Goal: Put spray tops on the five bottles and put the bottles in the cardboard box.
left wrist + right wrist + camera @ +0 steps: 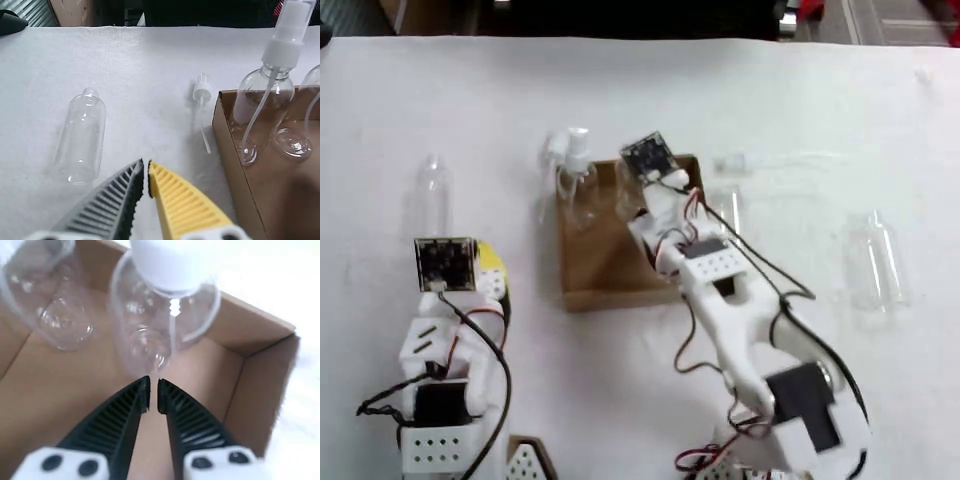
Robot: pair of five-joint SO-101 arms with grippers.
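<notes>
- white cloth-covered table (800, 90) seen from above, with two robot arms reaching in from the near edge.
- right arm (740, 330) stretches over the cardboard box (600, 270), which sits open in the middle of the table.
- left arm (440, 370) sits over the cloth, well to the side of the box.
- capped bottle (140, 325), clear with a white spray top, stands upright inside the box.
- second bottle (55, 305) stands just beside it in the box; its top is cut off.
- bare bottle (82, 135) lies on its side on the cloth near the left arm.
- two more clear bottles, one far (875, 260) and one near (725, 210), lie beyond the other side of the box.
- loose spray top (201, 92) lies just outside the box wall.
- right gripper (152, 390), black fingers pinched nearly together, holds nothing, tips close to the capped bottle.
- left gripper (145, 170), grey and yellow fingers closed, holds nothing.
</notes>
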